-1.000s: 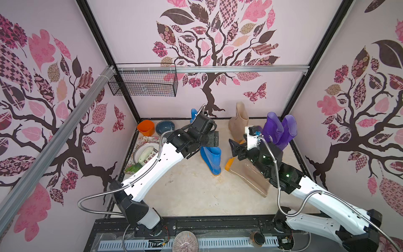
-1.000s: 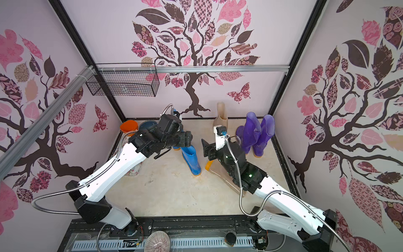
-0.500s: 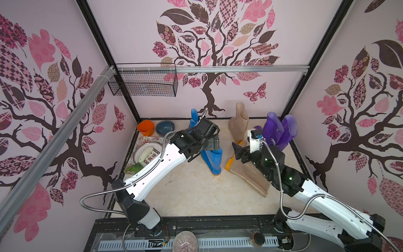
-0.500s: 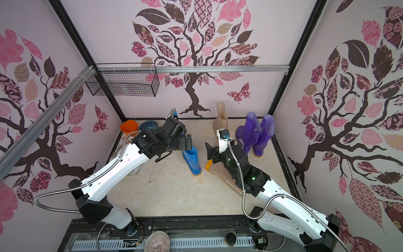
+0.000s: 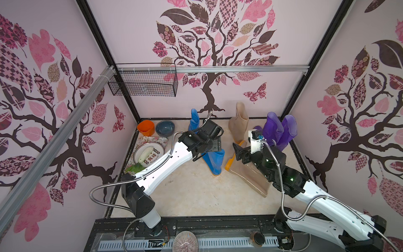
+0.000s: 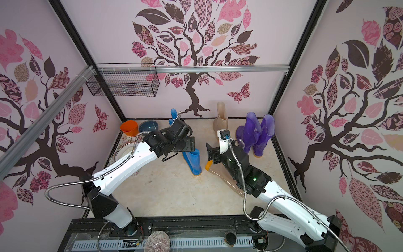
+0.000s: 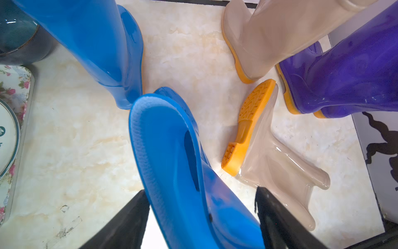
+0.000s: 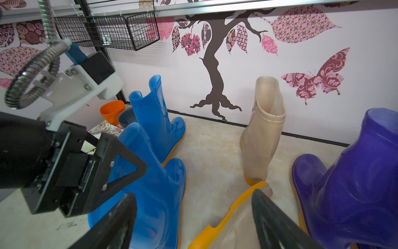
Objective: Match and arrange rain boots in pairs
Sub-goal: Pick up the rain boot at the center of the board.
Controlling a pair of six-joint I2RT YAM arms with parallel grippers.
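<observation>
Nearest the robot, a beige boot (image 5: 246, 179) is lying on its side, and the right gripper (image 8: 193, 195) is hovering over its foot with jaws spread wide. Just beside its orange sole, a blue boot (image 5: 214, 162) is standing on its own sole, and the left gripper (image 7: 200, 194) is straddling the top of its shaft; whether the jaws are pinching it, I cannot tell. Farther back, the purple pair (image 5: 273, 128) is standing together, while the second beige boot (image 5: 239, 122) and the second blue boot (image 5: 194, 121) are standing apart along the back wall (image 5: 135, 39).
</observation>
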